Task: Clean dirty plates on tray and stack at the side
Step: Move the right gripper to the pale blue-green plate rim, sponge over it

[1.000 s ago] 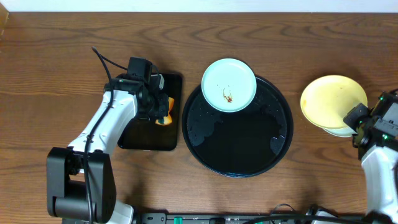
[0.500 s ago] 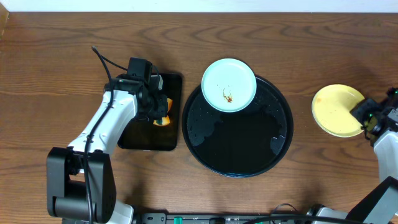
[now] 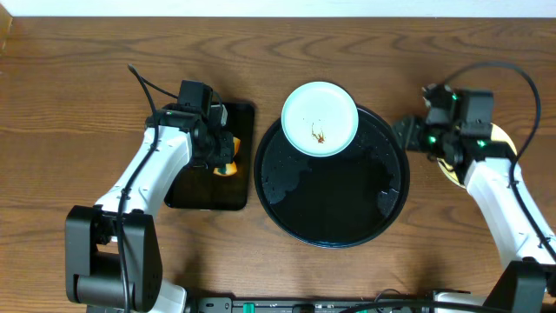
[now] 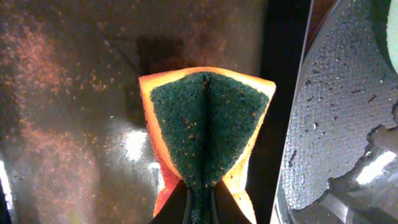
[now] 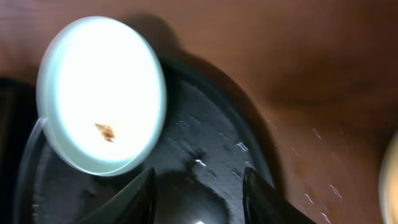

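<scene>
One pale mint-blue plate (image 3: pixel 320 119) with a brown smear lies on the far rim of the round black tray (image 3: pixel 330 204). It also shows in the right wrist view (image 5: pixel 99 93). My right gripper (image 3: pixel 403 136) is open and empty over the tray's right edge (image 5: pixel 205 155), its fingers (image 5: pixel 134 199) spread just right of the plate. The pale yellow plate (image 3: pixel 506 137) lies on another mint-blue plate at the right, mostly hidden by my right arm. My left gripper (image 3: pixel 222 158) is shut on an orange sponge with a green scouring face (image 4: pixel 205 124).
A small rectangular black tray (image 3: pixel 208 196) lies left of the round tray, under the sponge; its wet surface (image 4: pixel 74 124) shows in the left wrist view. Water drops cover the round tray (image 4: pixel 336 124). Bare wood tabletop (image 3: pixel 78 78) surrounds both trays.
My right arm let go of the yellow plate on a mint-blue plate at the right and swung left to the round tray's right edge. The left arm and sponge have not moved.
</scene>
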